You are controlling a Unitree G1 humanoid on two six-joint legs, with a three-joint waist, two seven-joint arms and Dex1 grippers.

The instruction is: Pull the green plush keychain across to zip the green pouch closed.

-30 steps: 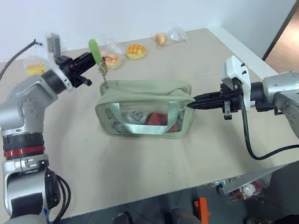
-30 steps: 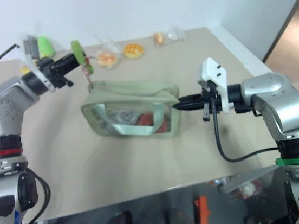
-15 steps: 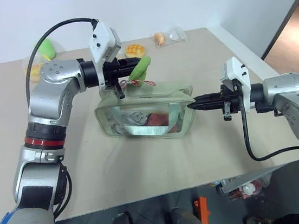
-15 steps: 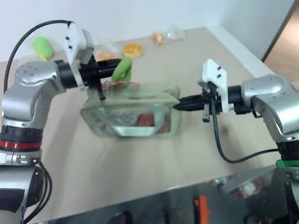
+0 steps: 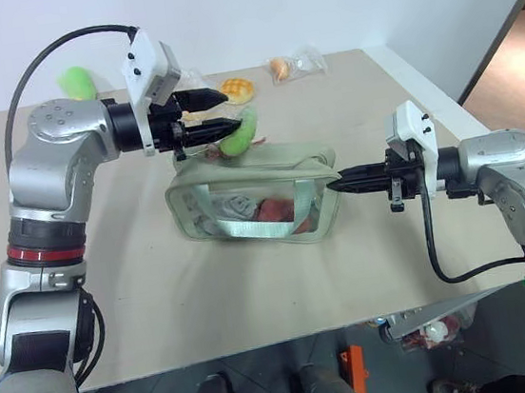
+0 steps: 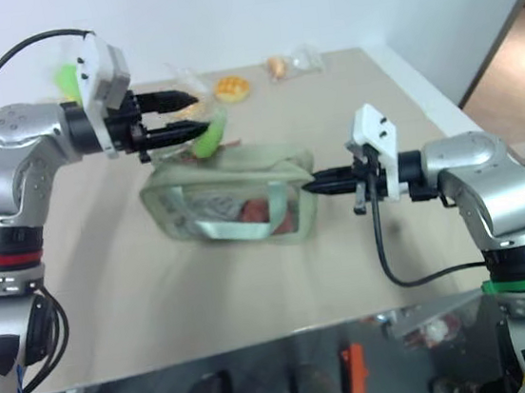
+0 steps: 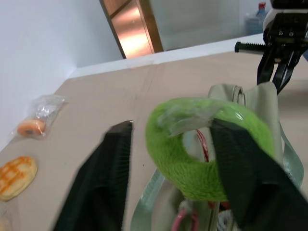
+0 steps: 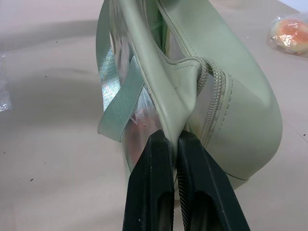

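1. Keychain (image 5: pixel 240 134), green plush: sits right at the left claw (image 5: pixel 223 110) tips, above the top back edge of the pouch (image 5: pixel 253 196), approx mid-length along the zip line.
2. Wrist view: plush (image 7: pixel 202 154) lies between the two fingers (image 7: pixel 103 178), against one and w/ a gap to the other.
3. Pouch long axis runs left-right across the table (image 5: pixel 255 293); zip goes toward the right-arm end, so the pull dir looks like toward the right claw (image 5: pixel 342 184).
4. Left arm much nearer the keychain; right arm is at the far pouch end.
5. Left claw: fingers spread wide, not clamped; plush only touching one finger, looks loose.
6. Right claw: fingers pinched tight on the pouch end fabric (image 8: pixel 175 113), anchoring it.
7. Judgement: left needs to re-grip the plush before pulling on.
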